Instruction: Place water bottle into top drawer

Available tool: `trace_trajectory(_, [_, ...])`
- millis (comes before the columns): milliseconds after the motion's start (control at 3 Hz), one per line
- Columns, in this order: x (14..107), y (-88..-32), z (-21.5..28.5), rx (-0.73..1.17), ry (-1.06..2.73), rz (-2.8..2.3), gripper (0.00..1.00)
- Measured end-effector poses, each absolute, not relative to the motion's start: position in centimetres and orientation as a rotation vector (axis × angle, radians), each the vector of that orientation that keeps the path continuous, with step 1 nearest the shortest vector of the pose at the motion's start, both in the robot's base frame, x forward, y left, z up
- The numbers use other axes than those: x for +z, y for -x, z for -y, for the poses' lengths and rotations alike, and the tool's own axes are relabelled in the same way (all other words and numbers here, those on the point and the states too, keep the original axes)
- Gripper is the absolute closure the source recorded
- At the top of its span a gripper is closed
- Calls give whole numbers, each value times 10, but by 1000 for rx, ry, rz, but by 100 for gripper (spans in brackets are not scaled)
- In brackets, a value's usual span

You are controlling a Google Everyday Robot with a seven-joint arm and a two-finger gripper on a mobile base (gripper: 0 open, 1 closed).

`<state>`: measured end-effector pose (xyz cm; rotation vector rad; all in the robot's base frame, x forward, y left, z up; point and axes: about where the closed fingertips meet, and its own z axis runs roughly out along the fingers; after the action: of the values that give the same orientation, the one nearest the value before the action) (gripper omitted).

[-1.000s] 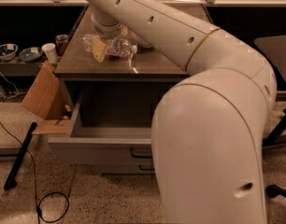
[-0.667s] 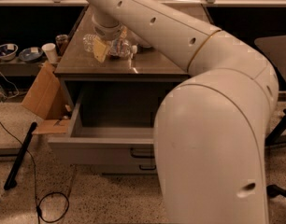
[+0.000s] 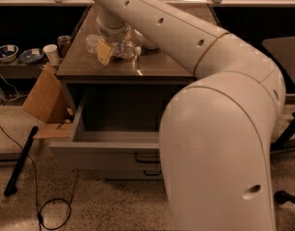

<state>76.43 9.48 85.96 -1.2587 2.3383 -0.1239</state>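
One pincer [image 3: 108, 46] at water bottle [image 3: 127, 48] on table [image 3: 157, 67]; not clenched yet.
Risk: weak hold, bottle slips before reaching open top drawer [image 3: 104, 154].

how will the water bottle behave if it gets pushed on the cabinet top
The water bottle looks to lie on its side, so it would likely roll. Its clear plastic probably dents when squeezed. The gripper is right at it, above the cabinet top.
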Motion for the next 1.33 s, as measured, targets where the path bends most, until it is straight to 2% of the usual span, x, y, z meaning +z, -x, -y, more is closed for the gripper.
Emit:
trace_trajectory(333, [855, -767, -102, -81, 1368, -2311, 36])
trace_trajectory(1000, [853, -769, -109, -38, 1474, -2268, 82])
trace_trajectory(1333, [855, -765, -103, -15, 1472, -2243, 100])
